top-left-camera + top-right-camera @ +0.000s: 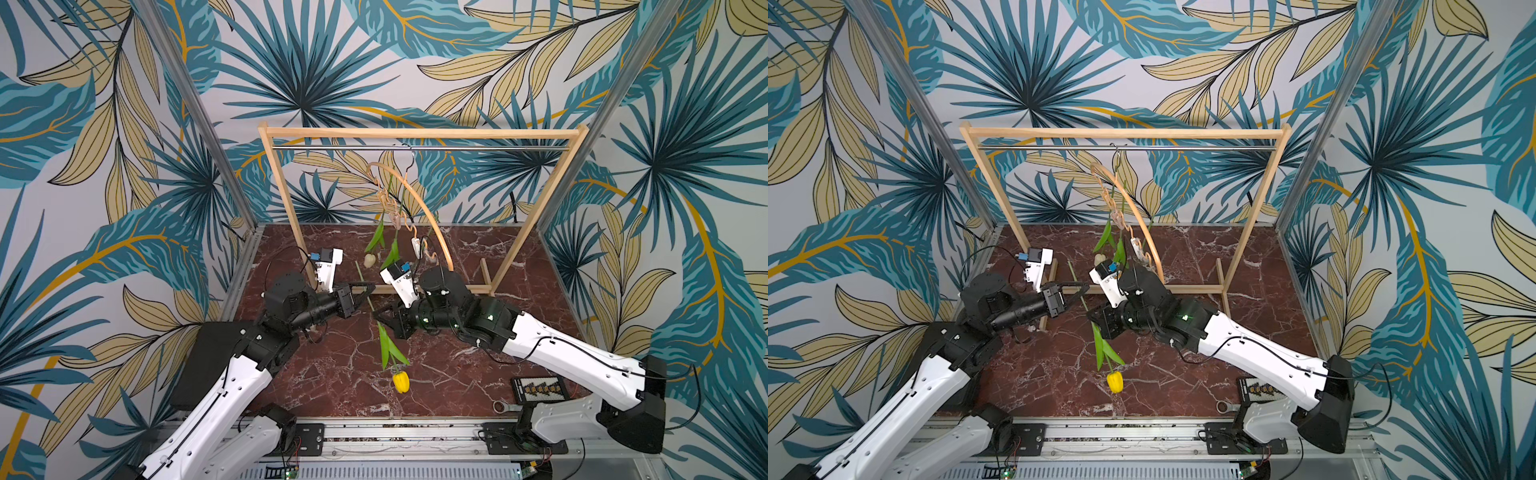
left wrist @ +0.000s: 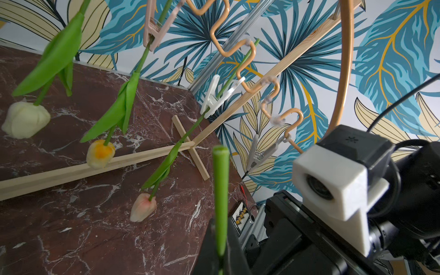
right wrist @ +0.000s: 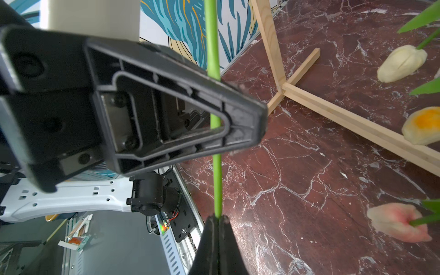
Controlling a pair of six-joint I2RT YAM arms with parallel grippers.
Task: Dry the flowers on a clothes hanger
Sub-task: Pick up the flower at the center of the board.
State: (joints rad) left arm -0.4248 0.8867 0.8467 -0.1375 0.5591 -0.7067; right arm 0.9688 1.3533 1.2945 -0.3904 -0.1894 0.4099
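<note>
We find both grippers on one flower, the yellow tulip [image 1: 401,381]. Its smooth, straight green stem slants above the table, with the waxy head lowest. The left gripper [image 2: 220,238] has its black fingers [image 2: 206,252] pressed together on the stem just under the flat-cut end. The right gripper [image 3: 217,222] pinches the same stem farther down, nearer the leaves (only a bare stretch of stem separates the two grips).

The clothes hanger [image 2: 345,71] is smooth tan-orange plastic with an arched top and a wavy bar. It hangs by its metal hook from the steel rail [image 1: 415,148] of the square-edged wooden rack frame [image 1: 415,133]. The cream tulip [image 2: 25,120], orange-yellow tulip [image 2: 101,153] and pink tulip [image 2: 142,210] hang head-down from it, their petals soft and matte.

A grey clip [image 2: 259,154] dangles at the bar's end. The right arm's white camera block [image 2: 333,188] crowds that corner. Beneath lies the glossy red-brown table [image 1: 332,374], veined white like marble.
</note>
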